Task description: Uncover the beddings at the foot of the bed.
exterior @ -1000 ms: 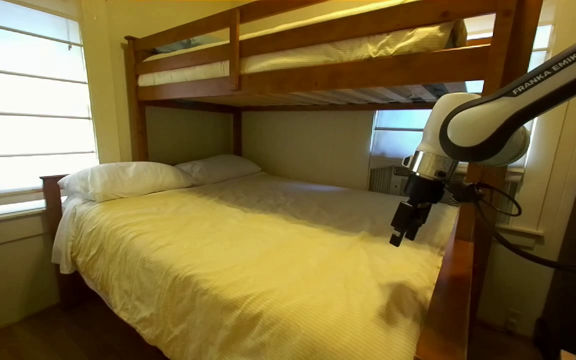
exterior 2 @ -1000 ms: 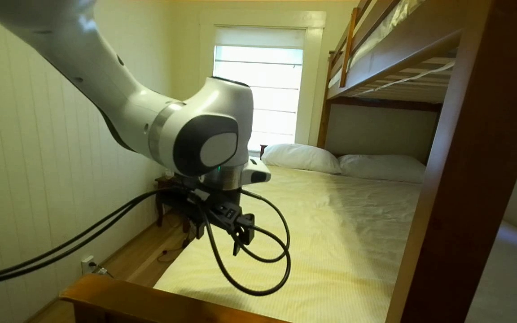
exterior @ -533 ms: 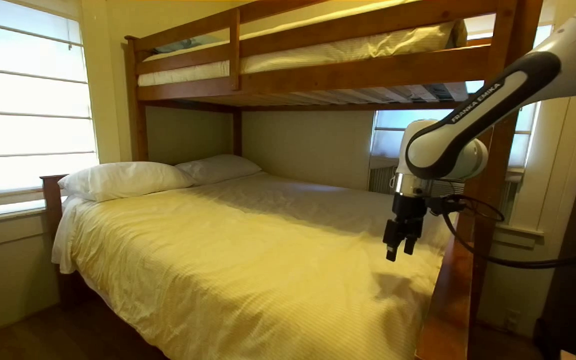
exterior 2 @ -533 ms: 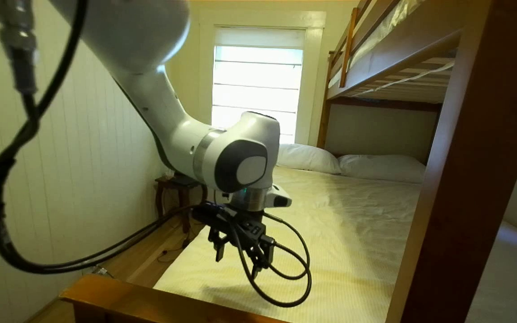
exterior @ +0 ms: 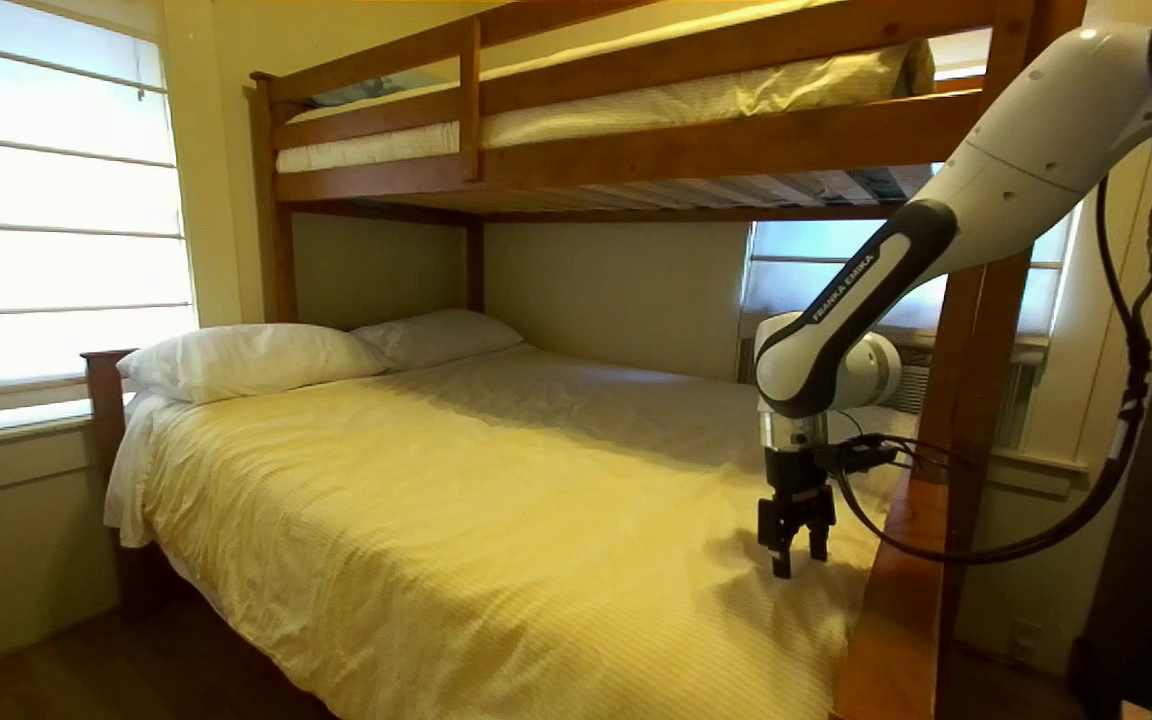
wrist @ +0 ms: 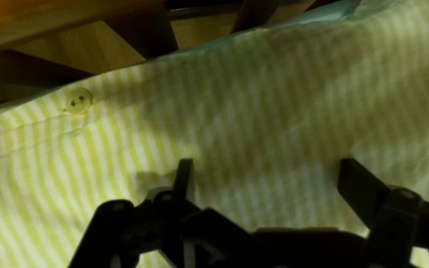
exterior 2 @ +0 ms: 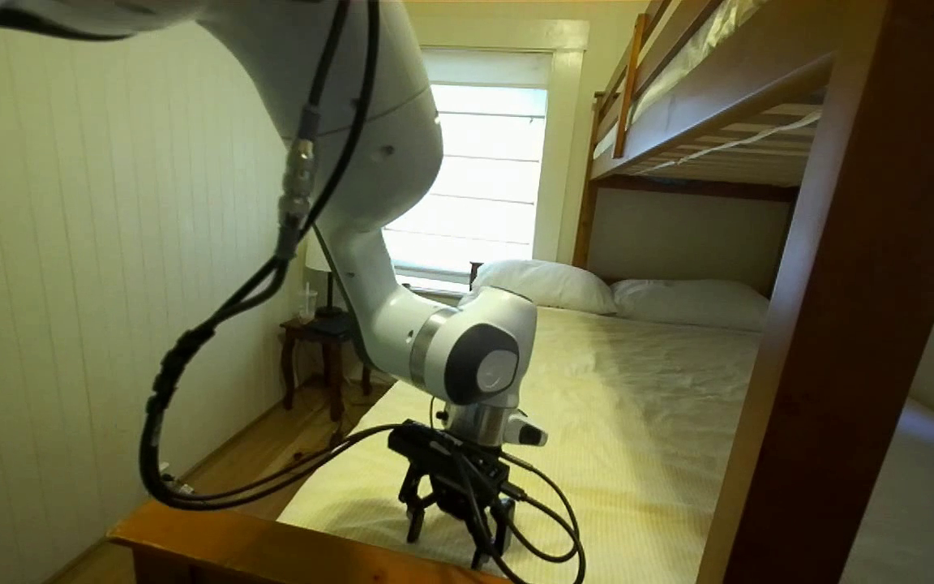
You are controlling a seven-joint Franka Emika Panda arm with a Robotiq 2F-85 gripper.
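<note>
The beddings, a pale yellow striped blanket, lie spread over the bed up to the pillows. They also show in the other views. My gripper points down over the blanket at the foot end, close to the wooden footboard. In the wrist view the gripper is open with wide-apart fingers and nothing between them. The blanket's buttoned edge runs just beyond the fingertips. I cannot tell whether the tips touch the fabric.
White pillows lie at the head end. The upper bunk overhangs the bed, and a thick post rises at the foot. Cables loop from the arm near the footboard. A small nightstand stands by the bed.
My arm has reached forward and down, bringing the open gripper from well above the bed to just over the blanket near the footboard. The blanket looks unmoved.
</note>
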